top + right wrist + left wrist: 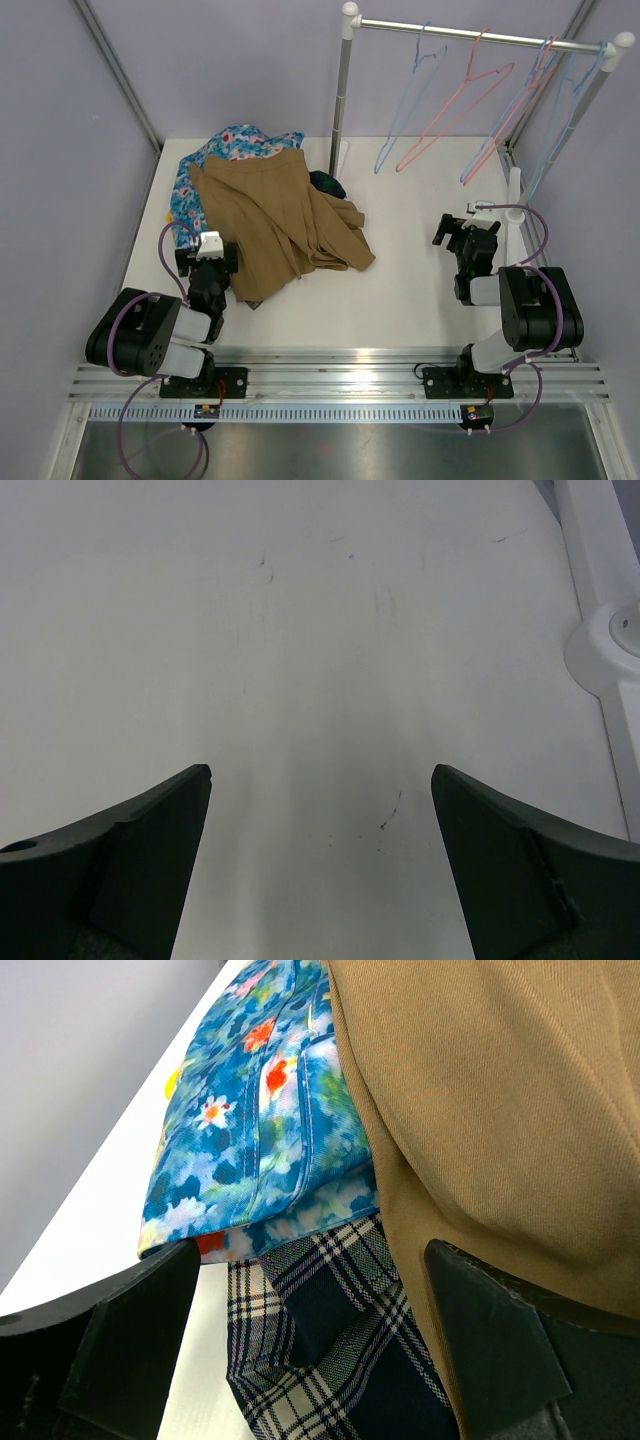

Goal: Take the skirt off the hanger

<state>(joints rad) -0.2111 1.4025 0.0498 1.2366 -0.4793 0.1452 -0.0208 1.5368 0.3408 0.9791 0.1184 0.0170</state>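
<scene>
Skirt (pixel 285 220): we see it heaped on the table's (pixel 400 290) left side.
Left gripper (pixel 312 1257): spread at its near edge.
Right gripper (pixel 320 772): spread over the right side.

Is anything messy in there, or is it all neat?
Yes. The tan skirt lies crumpled on the table, heaped over a blue floral garment and a tartan one, while the hangers on the rail hang bare. Nothing looks torn or spilled.
</scene>
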